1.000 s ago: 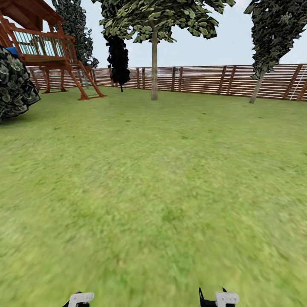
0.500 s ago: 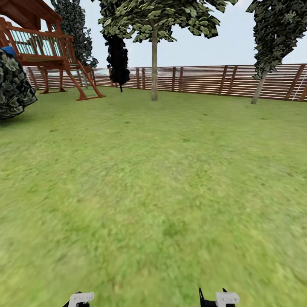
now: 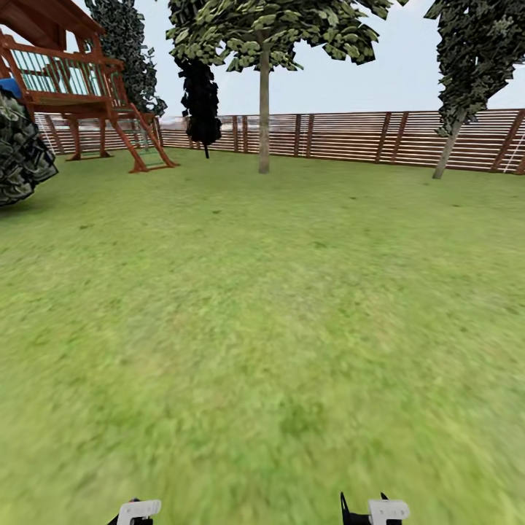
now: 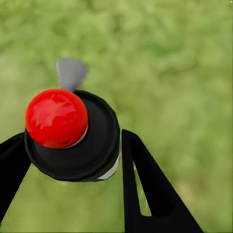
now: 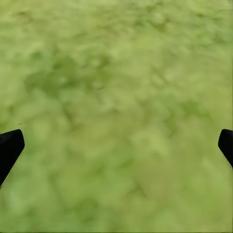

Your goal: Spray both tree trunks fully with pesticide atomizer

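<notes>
The pesticide atomizer (image 4: 73, 133), with a red knob, black cap and grey nozzle, sits between the black fingers of my left gripper (image 4: 73, 153), which is shut on it above the grass. My right gripper (image 5: 117, 145) is open over bare lawn with nothing between its fingers. In the head view, two trees stand far ahead by the fence. One has a straight pale tree trunk (image 3: 264, 117) at centre; the other has a leaning trunk (image 3: 446, 153) at the right. The white ends of both arms show at the lower edge.
Green lawn (image 3: 262, 313) stretches to a brown slatted fence (image 3: 350, 136). A red wooden play tower (image 3: 80, 87) and a dark leafy bush (image 3: 22, 149) stand at the far left. A black conifer (image 3: 200, 102) rises by the fence.
The whole head view has shifted a little: bush and play tower slid leftward, so the camera moved. The arms hold the same place in the picture.
</notes>
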Robot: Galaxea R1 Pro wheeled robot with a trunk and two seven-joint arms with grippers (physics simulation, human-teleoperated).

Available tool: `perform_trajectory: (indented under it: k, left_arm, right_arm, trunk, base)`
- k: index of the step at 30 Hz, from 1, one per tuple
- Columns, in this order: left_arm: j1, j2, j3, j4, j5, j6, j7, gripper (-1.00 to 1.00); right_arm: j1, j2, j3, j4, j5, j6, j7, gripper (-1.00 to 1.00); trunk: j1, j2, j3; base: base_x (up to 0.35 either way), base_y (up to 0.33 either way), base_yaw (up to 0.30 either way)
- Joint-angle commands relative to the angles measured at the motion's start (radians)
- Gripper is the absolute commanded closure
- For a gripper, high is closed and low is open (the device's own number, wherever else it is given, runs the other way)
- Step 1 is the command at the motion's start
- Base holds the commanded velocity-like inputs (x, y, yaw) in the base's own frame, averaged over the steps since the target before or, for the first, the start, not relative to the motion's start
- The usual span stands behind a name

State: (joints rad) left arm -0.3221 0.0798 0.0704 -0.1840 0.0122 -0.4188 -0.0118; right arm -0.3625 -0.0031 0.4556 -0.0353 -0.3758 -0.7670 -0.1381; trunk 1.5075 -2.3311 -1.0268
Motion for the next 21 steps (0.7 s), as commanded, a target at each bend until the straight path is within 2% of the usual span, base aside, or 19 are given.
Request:
perform_trajectory:
  k: [1,21]
  left_arm:
    - [0.000,0.000,0.000,0.000,0.000,0.000,0.000,1.00]
    - [0.000,0.000,0.000,0.000,0.000,0.000,0.000,1.00]
  right_arm:
    - [0.000,0.000,0.000,0.000,0.000,0.000,0.000,-1.00]
    - [0.000,0.000,0.000,0.000,0.000,0.000,0.000,-1.00]
  trunk:
    - [0.000,0.000,0.000]
    - [0.000,0.000,0.000]
  base:
    - [0.339,0.000,0.000]
    - [0.339,0.000,0.000]
